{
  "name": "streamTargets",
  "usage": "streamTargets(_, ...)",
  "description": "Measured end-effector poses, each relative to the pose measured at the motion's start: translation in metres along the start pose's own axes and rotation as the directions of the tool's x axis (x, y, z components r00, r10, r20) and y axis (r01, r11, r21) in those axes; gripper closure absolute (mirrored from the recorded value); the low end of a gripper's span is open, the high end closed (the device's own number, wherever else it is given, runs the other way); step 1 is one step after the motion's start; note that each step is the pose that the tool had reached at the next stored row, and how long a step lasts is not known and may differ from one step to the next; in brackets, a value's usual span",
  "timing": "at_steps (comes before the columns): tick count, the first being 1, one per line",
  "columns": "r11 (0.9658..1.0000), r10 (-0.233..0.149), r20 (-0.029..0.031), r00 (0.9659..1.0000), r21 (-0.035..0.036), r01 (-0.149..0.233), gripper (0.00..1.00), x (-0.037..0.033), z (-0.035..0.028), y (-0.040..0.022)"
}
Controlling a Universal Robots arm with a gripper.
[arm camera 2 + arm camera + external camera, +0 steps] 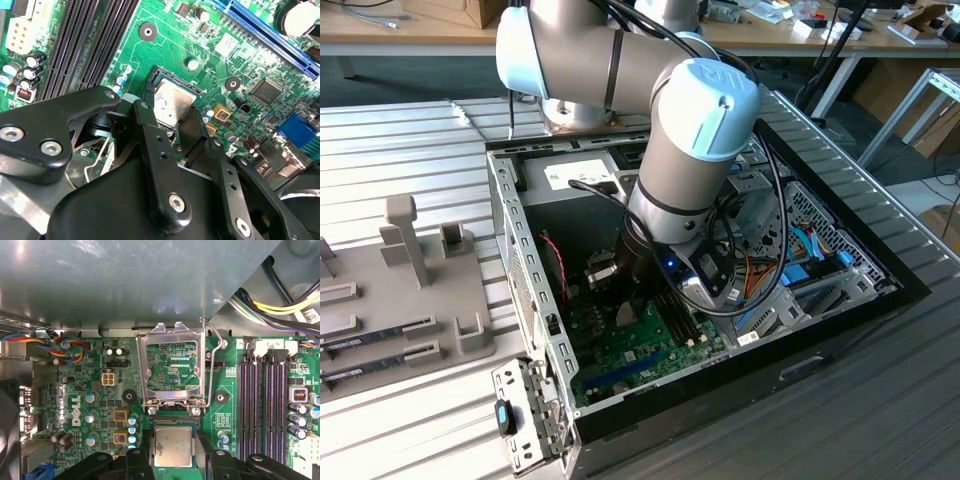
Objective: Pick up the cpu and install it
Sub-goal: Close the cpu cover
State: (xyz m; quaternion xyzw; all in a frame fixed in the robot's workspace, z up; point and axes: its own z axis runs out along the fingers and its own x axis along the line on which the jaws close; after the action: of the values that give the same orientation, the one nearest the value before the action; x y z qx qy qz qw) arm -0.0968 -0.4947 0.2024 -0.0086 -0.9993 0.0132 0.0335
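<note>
Looking into the open case (pixel 535 300) resting on the table (pixel 880 420), with the tray (pixel 380 290) lying beside it on the exterior view's left. Finding the motherboard (pixel 75 390) lying inside, the cpu (pixel 172 446) sitting flat on it (right under the arm's (pixel 700 130) wrist), the opened load frame (pixel 172 365) just beside, the memory slots (pixel 247 410) running alongside, apart from both

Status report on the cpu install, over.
Gripper low at the motherboard socket, flanking the cpu. The cpu lies level at the socket. Retention frame flipped open, clear of it.
</note>
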Motion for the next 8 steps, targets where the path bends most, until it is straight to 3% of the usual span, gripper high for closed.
streamTargets(5, 1.0, 0.0, 0.0, 1.0, -0.0001, 0.0, 0.54, 0.0, 0.0001, 0.0)
streamTargets(8, 1.0, 0.0, 0.0, 1.0, -0.0001, 0.0, 0.59, 0.0, 0.0001, 0.0)
